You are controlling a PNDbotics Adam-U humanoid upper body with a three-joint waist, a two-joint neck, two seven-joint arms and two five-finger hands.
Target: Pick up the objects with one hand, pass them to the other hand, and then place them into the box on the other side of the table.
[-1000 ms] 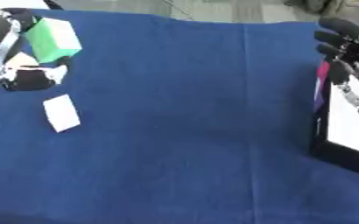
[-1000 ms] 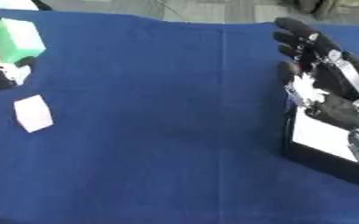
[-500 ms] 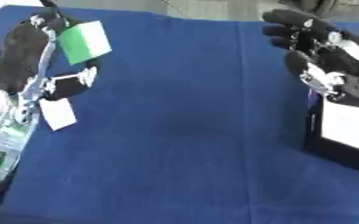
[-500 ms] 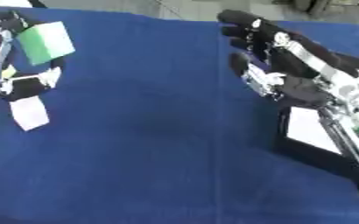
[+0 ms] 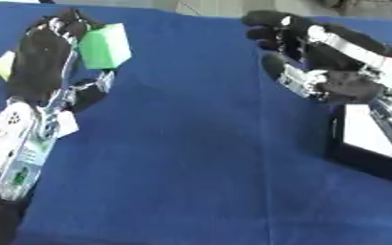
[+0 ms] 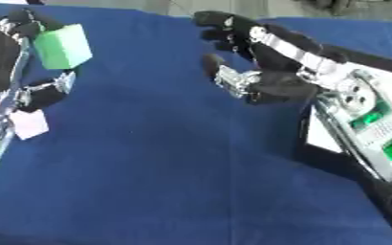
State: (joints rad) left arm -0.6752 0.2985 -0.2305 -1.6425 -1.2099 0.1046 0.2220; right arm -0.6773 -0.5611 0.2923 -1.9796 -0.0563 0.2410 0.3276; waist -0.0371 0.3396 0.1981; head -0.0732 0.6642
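A green cube (image 5: 105,46) is pinched between the fingers and thumb of my left hand (image 5: 42,57), lifted above the blue tablecloth at the upper left. My right hand (image 5: 316,62) is open, its fingers spread and its palm turned toward the cube, at the upper right with a wide gap between the two hands. Below the right hand lies the black box (image 5: 358,158) with a white bottom (image 5: 368,134). A pale pink block (image 6: 28,124) lies on the cloth under my left forearm.
A yellow-green piece (image 5: 4,64) shows behind my left hand at the far left edge. The blue tablecloth (image 5: 191,162) covers the whole table. Grey floor shows past the far edge.
Both hands have moved inward toward the middle. The left hand has carried the green cube rightward; the right hand has come away from the box and swung left, open.
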